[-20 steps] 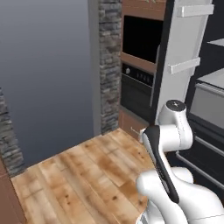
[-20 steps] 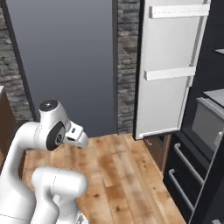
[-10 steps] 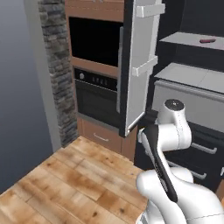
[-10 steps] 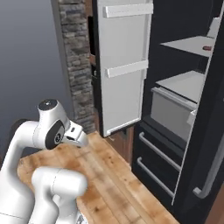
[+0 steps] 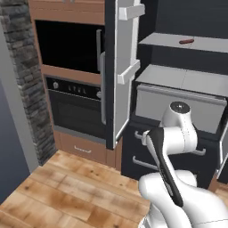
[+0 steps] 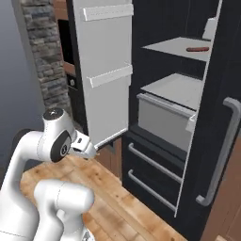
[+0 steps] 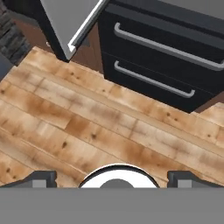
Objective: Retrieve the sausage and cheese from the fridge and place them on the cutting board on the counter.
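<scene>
Fridge (image 6: 155, 117) open, sausage (image 6: 196, 49) on upper shelf; end effector (image 7: 112, 177) apart, empty, aimed floorward. Raise, level, approach straight in.

Bkgd items, kitchen corner

Wood plank floor (image 7: 87, 127) fills lower half of hand view, also at 7 o'clock in left base view. Black wall oven (image 5: 75, 109) w/ knob row sits at 9 o'clock there, microwave (image 5: 67, 46) stacked directly above at 10 o'clock, both set in brown wood cabinetry (image 5: 82, 147). Grey stone pillar (image 5: 26, 84) stands just beside cabinetry, far left; in right base view it's at 10–11 o'clock.
</scene>
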